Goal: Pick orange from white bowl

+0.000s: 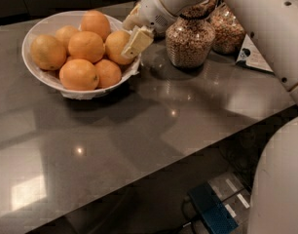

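A wide white bowl [34,33] with a crinkled liner stands at the back left of the grey table. It holds several oranges piled together. The rightmost orange [115,47] lies against the bowl's right rim. A paler, yellower one [47,51] sits at the left, and another orange [95,23] sits on top at the back. My gripper [135,42] is at the bowl's right rim, right beside the rightmost orange and touching or nearly touching it. My white arm reaches in from the upper right.
Two glass jars of cereal [190,40] [228,29] stand just right of the bowl, close under my arm. A folded card [252,56] lies at the right edge. The table's front edge runs diagonally; a blue object [212,211] lies on the floor below.
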